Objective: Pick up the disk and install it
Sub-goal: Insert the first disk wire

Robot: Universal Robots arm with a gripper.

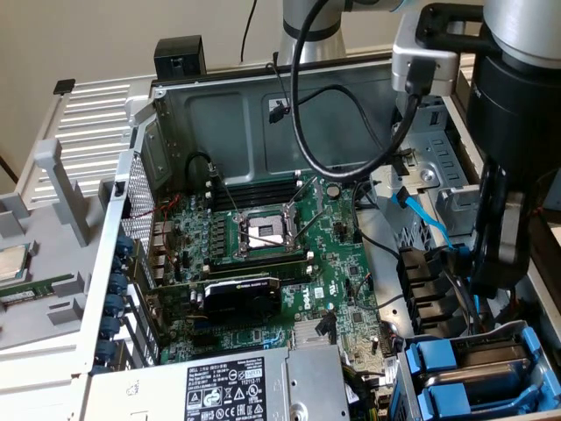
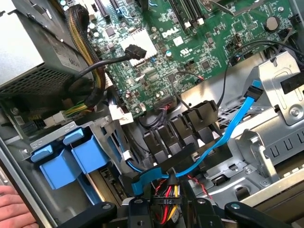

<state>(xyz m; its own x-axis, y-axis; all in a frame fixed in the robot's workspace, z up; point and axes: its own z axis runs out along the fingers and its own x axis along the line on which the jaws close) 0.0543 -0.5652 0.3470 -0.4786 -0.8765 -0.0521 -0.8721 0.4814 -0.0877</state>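
Found motherboard (image 1: 342, 289) flat on floor of case (image 1: 228, 114), power supply (image 1: 219, 386) in front of it. Noted two drive carriers (image 1: 438, 360) side by side to the exterior view's right of power supply, gripper (image 1: 493, 282) above them.

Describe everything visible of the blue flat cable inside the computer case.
The blue cable is a thin, flat, plastic-looking ribbon. Its plug end lies by the silver metal bracket; from there it slopes past the black clips, lying slack, and bends beside the red, yellow and black wires.

Plain beige wall (image 1: 96, 35) behind.
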